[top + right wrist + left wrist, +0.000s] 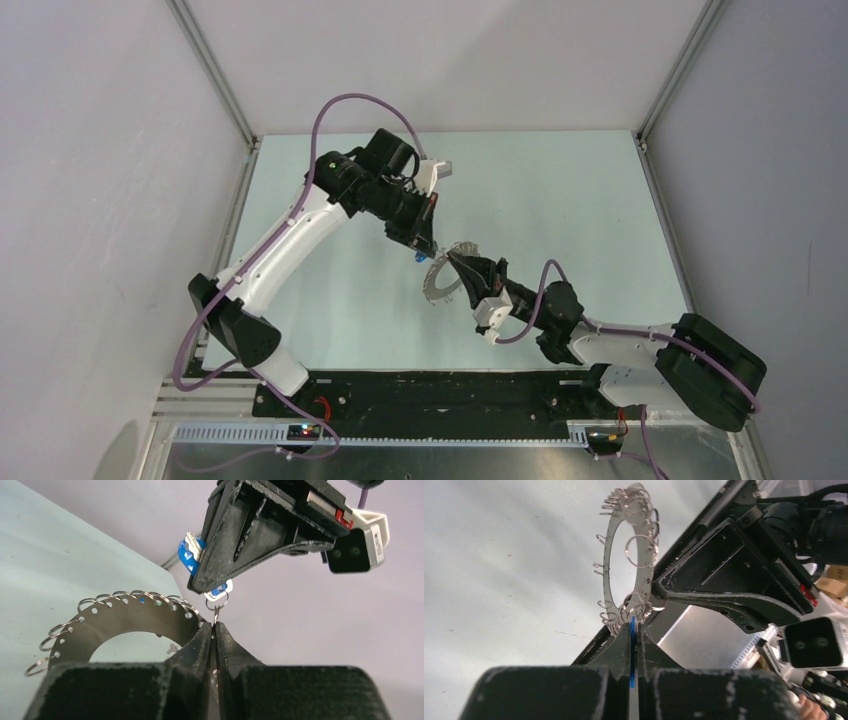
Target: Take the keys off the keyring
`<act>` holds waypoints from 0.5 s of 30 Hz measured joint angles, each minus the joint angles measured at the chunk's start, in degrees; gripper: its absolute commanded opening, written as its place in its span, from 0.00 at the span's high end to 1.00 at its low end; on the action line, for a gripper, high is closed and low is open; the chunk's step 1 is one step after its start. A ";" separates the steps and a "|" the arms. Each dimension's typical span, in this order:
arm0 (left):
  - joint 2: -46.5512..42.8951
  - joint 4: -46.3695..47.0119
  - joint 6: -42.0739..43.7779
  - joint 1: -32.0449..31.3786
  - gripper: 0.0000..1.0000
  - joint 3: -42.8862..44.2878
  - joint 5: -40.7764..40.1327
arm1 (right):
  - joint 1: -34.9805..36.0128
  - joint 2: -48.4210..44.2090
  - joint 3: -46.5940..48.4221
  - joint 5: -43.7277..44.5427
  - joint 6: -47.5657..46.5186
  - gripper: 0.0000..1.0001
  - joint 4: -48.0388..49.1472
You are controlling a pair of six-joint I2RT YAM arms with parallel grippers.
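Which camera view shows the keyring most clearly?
The left wrist view: the keyring shows almost whole, with its holes and small split rings. The right wrist view shows only an arc beside the shut right gripper. The top view shows it small and far.

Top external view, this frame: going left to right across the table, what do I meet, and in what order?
left arm's base → left gripper, shut on a blue-headed key → keyring → right gripper, shut on the keyring → right arm's base
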 measured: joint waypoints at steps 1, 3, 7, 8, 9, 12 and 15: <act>-0.07 0.15 0.02 -0.04 1.00 0.00 -0.02 | 0.00 0.24 -0.09 0.20 1.05 0.71 0.57; -0.55 0.52 0.17 0.13 1.00 0.09 -1.18 | -0.02 0.66 -0.74 0.59 2.97 0.65 1.40; -1.95 0.55 1.20 0.15 1.00 0.74 -4.81 | -0.07 1.25 -2.34 0.55 7.50 0.64 2.40; -2.36 0.61 1.68 -0.09 1.00 1.03 -5.99 | -0.15 1.25 -2.40 0.42 8.98 0.63 2.51; -2.67 0.68 2.16 -0.52 1.00 1.25 -7.19 | -0.42 1.07 -2.40 0.22 10.51 0.63 2.49; -3.08 1.27 3.72 -2.47 1.00 1.62 -10.86 | -2.29 -1.16 -2.32 -1.27 17.44 0.62 0.81; -3.02 1.33 5.14 -4.37 1.00 1.62 -14.88 | -5.66 -4.42 -1.25 -4.04 25.83 0.59 -2.34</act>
